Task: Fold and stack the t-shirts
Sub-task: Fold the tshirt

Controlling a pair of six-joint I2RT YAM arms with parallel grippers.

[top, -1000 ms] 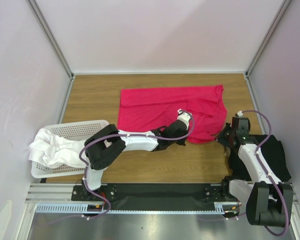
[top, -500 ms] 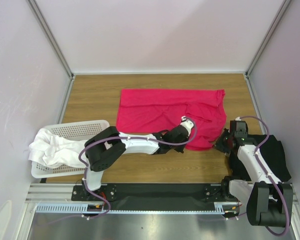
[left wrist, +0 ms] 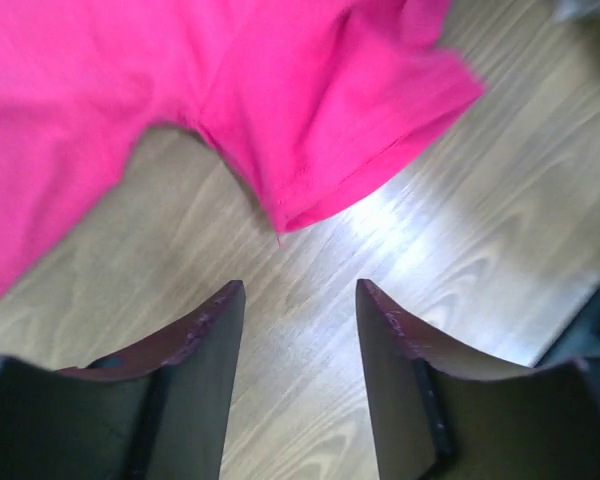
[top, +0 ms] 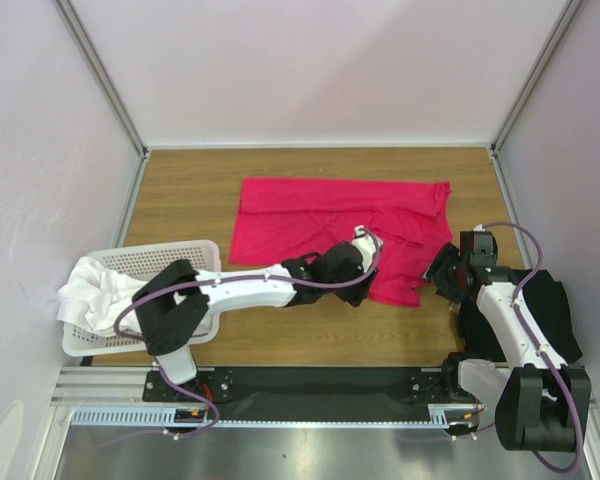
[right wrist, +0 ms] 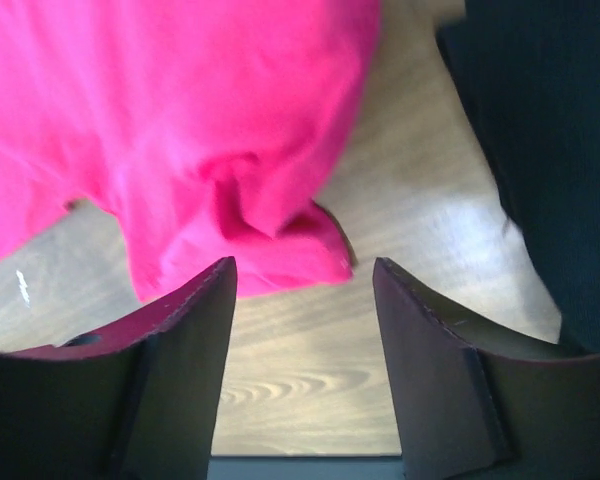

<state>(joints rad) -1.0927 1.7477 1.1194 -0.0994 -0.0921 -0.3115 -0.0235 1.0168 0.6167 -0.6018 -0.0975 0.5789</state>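
Observation:
The crimson-pink t-shirt (top: 325, 215) lies spread on the wooden table, its near hem by both grippers. My left gripper (top: 358, 288) is open at the shirt's near edge; in the left wrist view its fingertips (left wrist: 298, 288) hover over bare wood just short of a sleeve (left wrist: 350, 110). My right gripper (top: 442, 272) is open too, empty, with the shirt's bunched corner (right wrist: 280, 240) just beyond its tips (right wrist: 303, 265). A black t-shirt (top: 550, 310) lies at the right under the right arm. White t-shirts (top: 95, 290) spill over the basket's left side.
The white perforated basket (top: 165, 258) sits at the near left beside the left arm. Grey walls and metal posts close in the table on three sides. The black t-shirt (right wrist: 540, 150) fills the right of the right wrist view.
Both grippers went from shut on the pink shirt's near edge to open, letting it drop. The hem now lies on the table, and the left arm has risen a little.

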